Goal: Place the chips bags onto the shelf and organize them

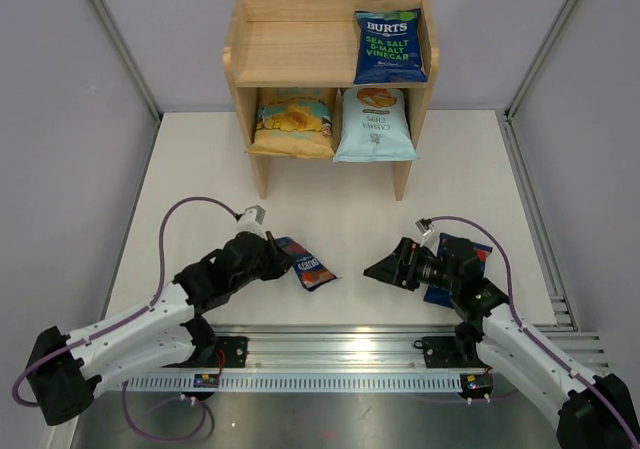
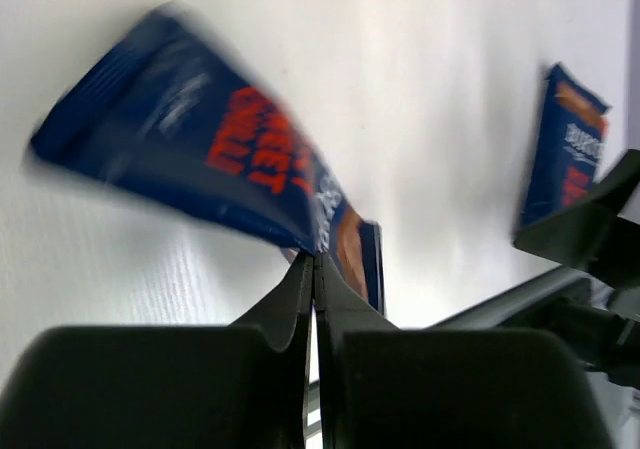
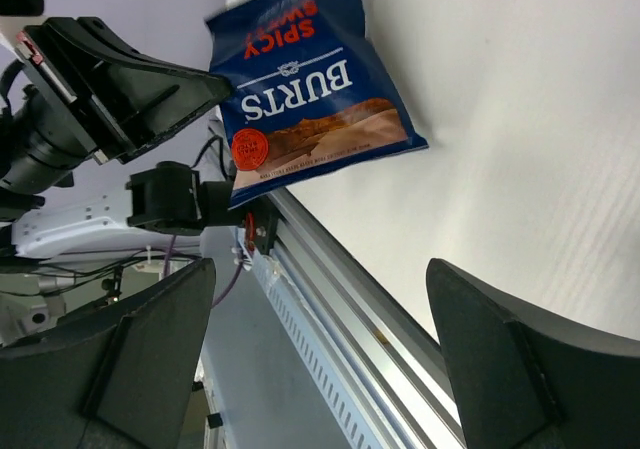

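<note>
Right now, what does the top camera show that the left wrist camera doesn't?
Only the top view: the light wooden two-tier shelf, holding a dark blue sea salt bag, a yellow-and-teal bag and a pale blue cassava bag. Only the left wrist view: the left gripper seen close, pinched shut on a bag's edge. Both: that dark blue spicy bag and a second dark blue bag.

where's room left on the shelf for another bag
Upper tier, left half: bare wood between the left side panel and the BURTS sea salt bag. Underneath is crowded: yellow-and-teal bag and cassava chips bag fill it.
</note>
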